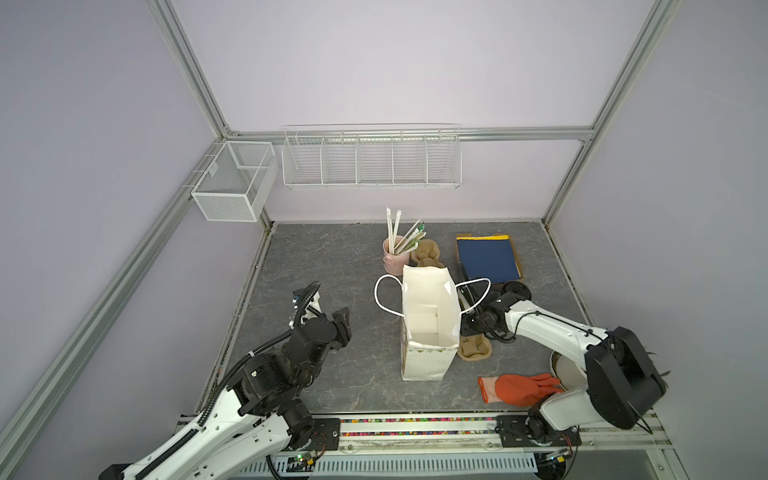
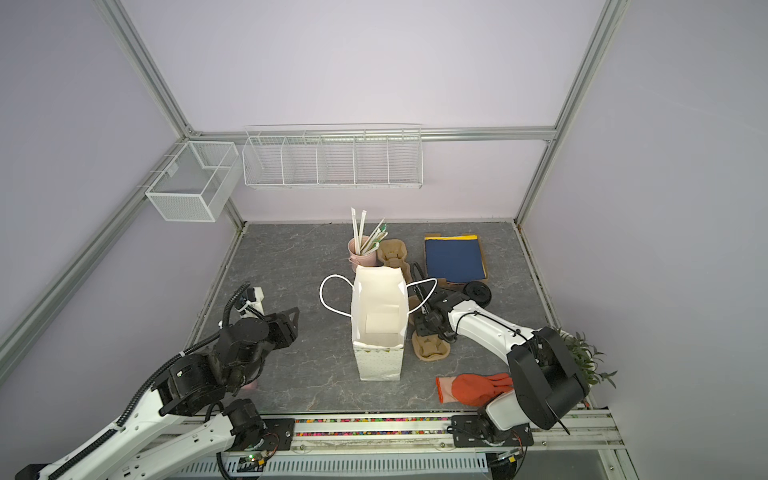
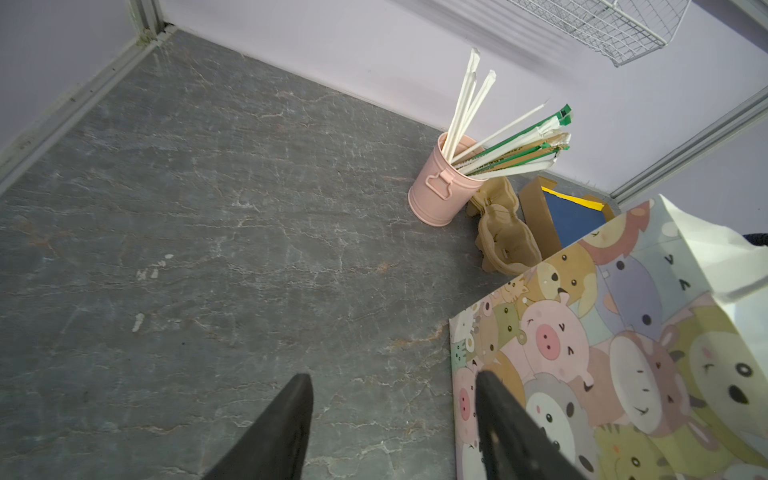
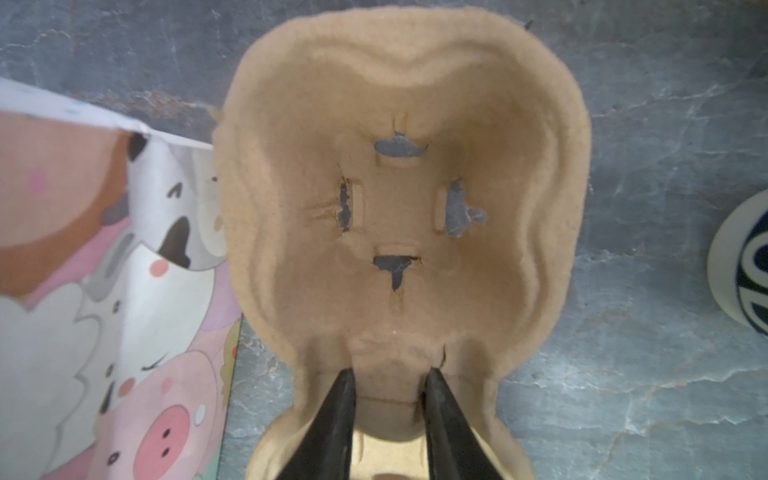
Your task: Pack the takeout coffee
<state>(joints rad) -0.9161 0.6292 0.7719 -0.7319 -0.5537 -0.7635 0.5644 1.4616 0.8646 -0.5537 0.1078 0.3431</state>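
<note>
The takeout coffee [image 1: 515,289] [image 2: 477,293] stands upright on the table with its round black lid on. It is just behind my right wrist. A white paper bag [image 1: 428,316] [image 2: 378,316] with cartoon animals stands open mid-table. One brown pulp cup carrier [image 1: 476,351] [image 2: 432,349] [image 4: 399,208] lies right of the bag. My right gripper [image 1: 471,330] [image 4: 390,372] points down at it, its jaws closed on the carrier's middle ridge. My left gripper [image 1: 343,328] [image 3: 392,376] hovers open and empty left of the bag [image 3: 623,353].
At the back stand a pink cup of straws [image 1: 392,257] [image 3: 440,187], stacked carriers [image 1: 426,253] and a box of blue sheets [image 1: 488,257]. An orange glove [image 1: 519,386] and a potted plant [image 2: 582,357] sit front right. Wire baskets [image 1: 370,158] hang on the wall.
</note>
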